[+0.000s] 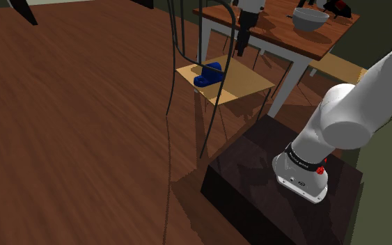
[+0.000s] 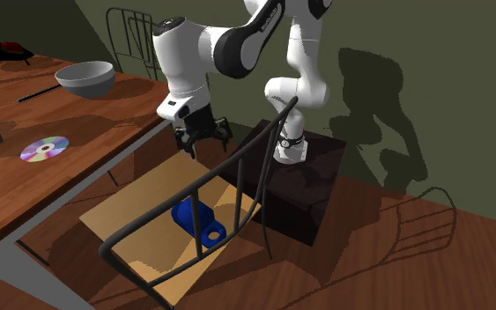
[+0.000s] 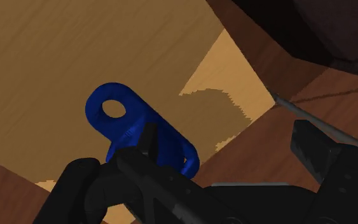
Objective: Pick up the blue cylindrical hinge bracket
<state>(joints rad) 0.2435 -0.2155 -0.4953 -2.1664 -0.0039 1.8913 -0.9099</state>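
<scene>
Tan chair seat [image 2: 131, 211] over a dark wood floor, beside a table [image 2: 25, 114]. The blue hinge bracket [image 2: 198, 220] lies flat on the seat, its long axis running diagonally from barrel to holed tab. The tool [image 2: 202, 141] hovers above it, nearer the table edge; its fingers stand wide apart and hold nothing (the next move is sideways over the bracket as well as down, I judge). The grey bowl [image 2: 85, 77] on the table looks empty.

You have a wooden table [image 2: 105, 114] carrying a shiny disc [image 2: 45, 148]. In the second exterior view a grey bowl [image 2: 85, 77] sits at the disc's one o'clock and a tan-seated chair [image 2: 122, 211] at its four o'clock.
</scene>
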